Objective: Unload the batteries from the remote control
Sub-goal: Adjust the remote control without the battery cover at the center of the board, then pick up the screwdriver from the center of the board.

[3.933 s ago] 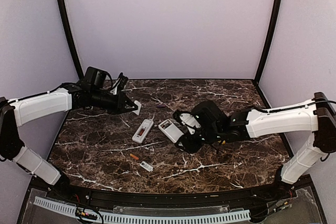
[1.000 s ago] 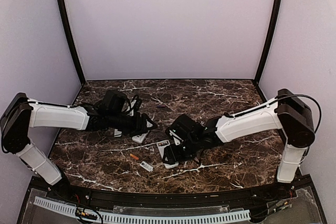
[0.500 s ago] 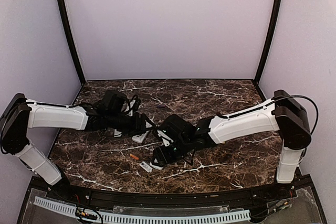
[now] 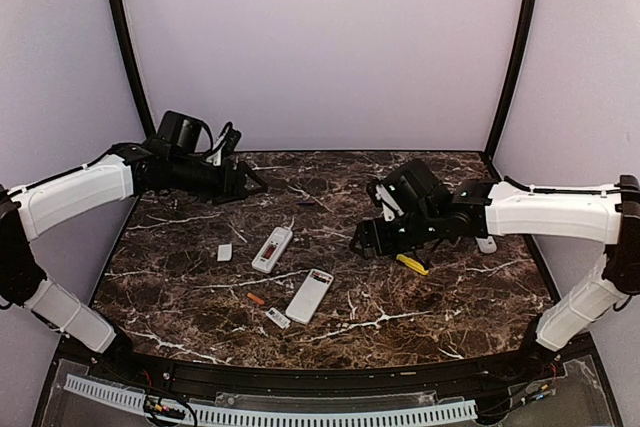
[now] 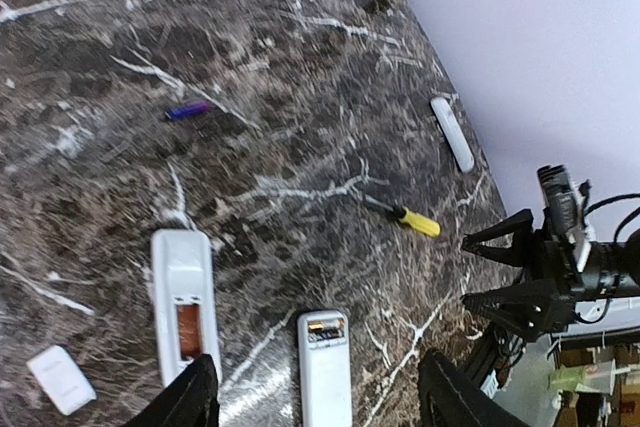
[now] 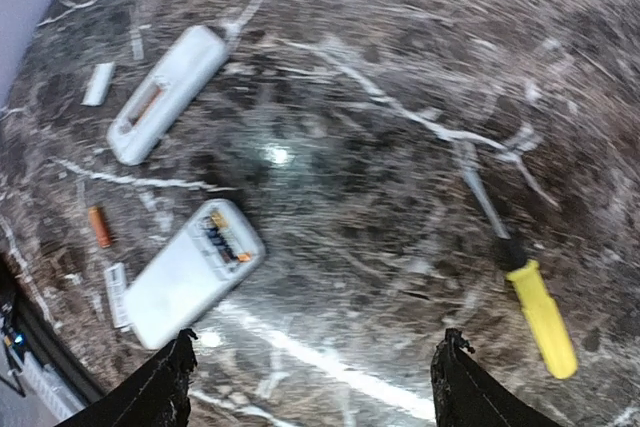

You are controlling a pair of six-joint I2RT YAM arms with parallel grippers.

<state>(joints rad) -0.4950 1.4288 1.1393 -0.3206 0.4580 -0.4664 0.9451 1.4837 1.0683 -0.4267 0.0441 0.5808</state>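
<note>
Two white remotes lie back-up with their compartments open. The longer remote (image 4: 272,248) (image 5: 184,304) (image 6: 165,92) shows orange inside. The wider remote (image 4: 309,295) (image 5: 324,367) (image 6: 190,272) still holds batteries (image 5: 326,327) (image 6: 222,237). One loose orange battery (image 4: 256,298) (image 6: 99,226) rests on the marble near the front. My left gripper (image 4: 245,182) (image 5: 320,397) hangs open at the back left, above and away from both remotes. My right gripper (image 4: 365,242) (image 6: 312,387) is open and empty, right of the remotes.
Two small white covers (image 4: 224,252) (image 4: 279,318) lie by the remotes. A yellow-handled screwdriver (image 4: 412,264) (image 6: 540,317) sits under my right arm. A third white remote (image 4: 486,244) (image 5: 452,132) is at the right, a small purple object (image 5: 187,109) toward the back.
Both arms have pulled back from the centre, left to the back left, right to the right. The wider remote now lies free near the front, and both grippers have opened wider.
</note>
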